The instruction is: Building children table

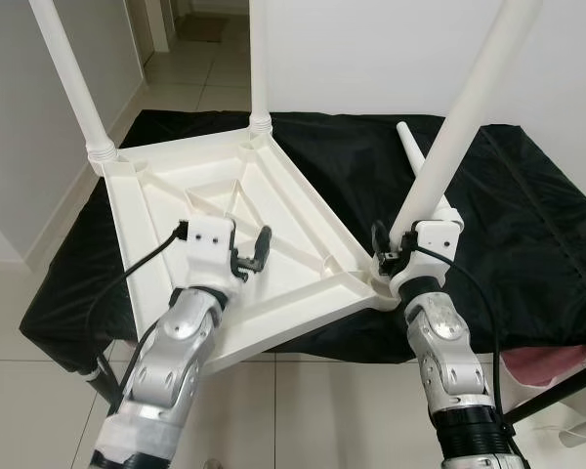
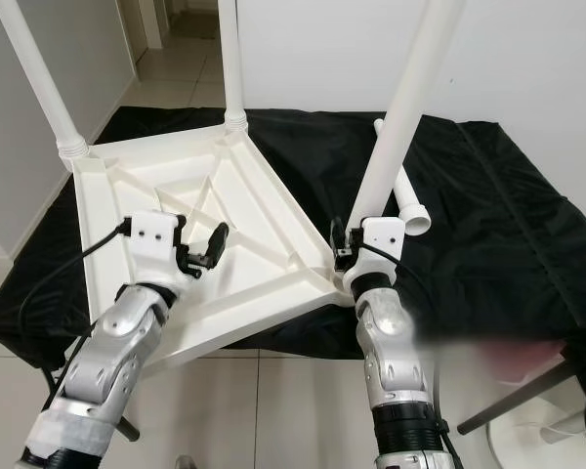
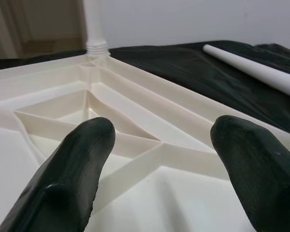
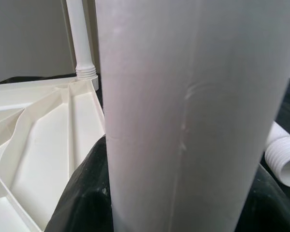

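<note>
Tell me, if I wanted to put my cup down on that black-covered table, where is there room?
The black cloth lies bare right of the loose leg, out to the far right edge. The left half is crowded: the upturned tabletop covers it, the left claw hovers over it, and the right claw grips a leg at its near corner.

white tabletop (image 1: 225,234), black cloth (image 1: 527,225)

bright even indoor light | soft shadows | head views sharp | wrist close-ups blurred
</note>
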You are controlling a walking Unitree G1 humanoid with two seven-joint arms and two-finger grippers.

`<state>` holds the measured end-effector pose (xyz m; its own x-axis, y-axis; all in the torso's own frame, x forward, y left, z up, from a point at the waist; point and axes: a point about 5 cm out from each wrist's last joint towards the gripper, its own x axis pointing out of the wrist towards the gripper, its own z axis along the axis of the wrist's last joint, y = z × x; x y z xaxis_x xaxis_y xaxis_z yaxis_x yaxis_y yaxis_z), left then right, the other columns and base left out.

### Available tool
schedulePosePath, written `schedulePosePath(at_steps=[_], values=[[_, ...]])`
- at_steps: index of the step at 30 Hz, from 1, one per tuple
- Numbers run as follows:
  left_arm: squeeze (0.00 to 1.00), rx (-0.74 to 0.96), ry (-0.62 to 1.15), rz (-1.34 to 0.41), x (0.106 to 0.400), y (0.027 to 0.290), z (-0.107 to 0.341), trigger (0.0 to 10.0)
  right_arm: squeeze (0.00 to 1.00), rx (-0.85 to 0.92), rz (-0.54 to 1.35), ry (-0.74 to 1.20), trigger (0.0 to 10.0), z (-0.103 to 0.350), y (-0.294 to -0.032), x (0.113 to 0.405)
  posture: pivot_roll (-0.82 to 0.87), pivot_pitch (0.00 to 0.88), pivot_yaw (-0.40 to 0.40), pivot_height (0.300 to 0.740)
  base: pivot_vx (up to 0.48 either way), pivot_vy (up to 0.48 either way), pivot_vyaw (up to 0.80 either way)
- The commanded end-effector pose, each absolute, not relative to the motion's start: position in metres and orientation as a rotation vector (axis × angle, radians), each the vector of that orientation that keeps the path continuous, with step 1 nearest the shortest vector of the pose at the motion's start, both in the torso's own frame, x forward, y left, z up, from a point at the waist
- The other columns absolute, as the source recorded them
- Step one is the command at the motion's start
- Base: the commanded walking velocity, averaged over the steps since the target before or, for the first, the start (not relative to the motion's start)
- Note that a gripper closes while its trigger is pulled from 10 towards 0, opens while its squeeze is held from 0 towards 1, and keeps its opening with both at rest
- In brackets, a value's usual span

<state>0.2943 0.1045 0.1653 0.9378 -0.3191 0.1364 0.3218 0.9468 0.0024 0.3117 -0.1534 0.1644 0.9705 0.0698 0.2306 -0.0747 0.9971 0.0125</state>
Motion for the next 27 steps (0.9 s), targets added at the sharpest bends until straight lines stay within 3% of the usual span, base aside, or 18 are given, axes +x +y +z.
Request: schedulePosePath(at_steps=[1, 9, 27], values=[[0.0, 0.025, -0.149, -0.535, 0.284, 0.093, 0.163, 10.0, 0.0, 0.021, 0.086, -0.254, 10.0, 0.167, -0.153, 0.309, -0.02, 0.006, -0.005, 0.74, 0.0, 0.0, 0.0], [0.0, 0.147, -0.158, -0.63, 0.272, 0.08, 0.148, 10.0, 0.0, 0.012, 0.102, -0.247, 10.0, 0.164, -0.156, 0.309, -0.03, 0.017, 0.003, 0.74, 0.0, 0.0, 0.0], [0.0, 0.226, -0.103, -0.813, 0.253, 0.056, 0.134, 10.0, 0.0, -0.068, 0.153, -0.189, 10.0, 0.146, -0.166, 0.319, 0.03, 0.033, -0.033, 0.74, 0.0, 0.0, 0.0]])
